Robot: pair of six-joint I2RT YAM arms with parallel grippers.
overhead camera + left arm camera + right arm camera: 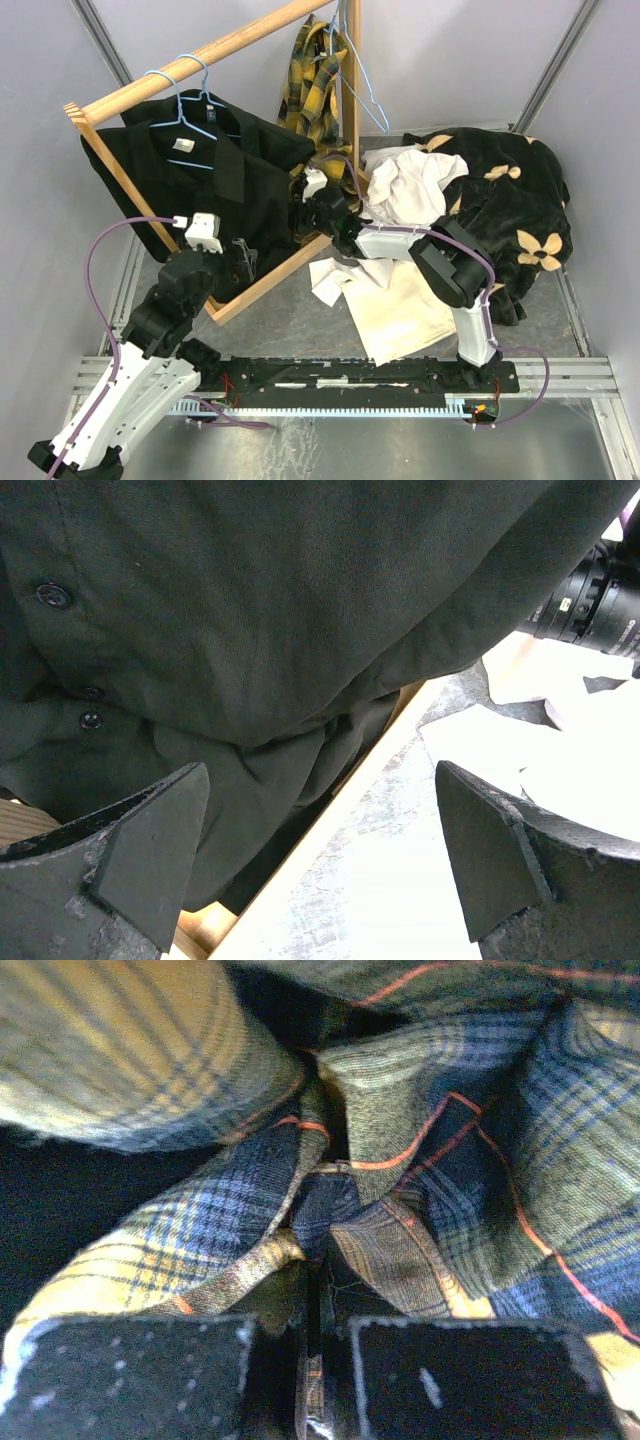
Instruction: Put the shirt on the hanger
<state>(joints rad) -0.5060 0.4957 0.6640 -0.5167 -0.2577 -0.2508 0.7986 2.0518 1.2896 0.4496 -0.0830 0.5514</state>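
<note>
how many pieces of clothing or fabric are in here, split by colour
black shirts: 2
plaid shirt: 1
white or cream garments: 2
black flowered fabric: 1
total: 6

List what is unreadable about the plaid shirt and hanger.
Top external: whether the yellow-and-black plaid flannel shirt sits on the thin light-blue wire hanger; the wooden rack post and bunched folds hide its collar.
Right wrist: no hanger visible; plaid folds fill the frame.
Left wrist: plain black shirt blocks both.
</note>
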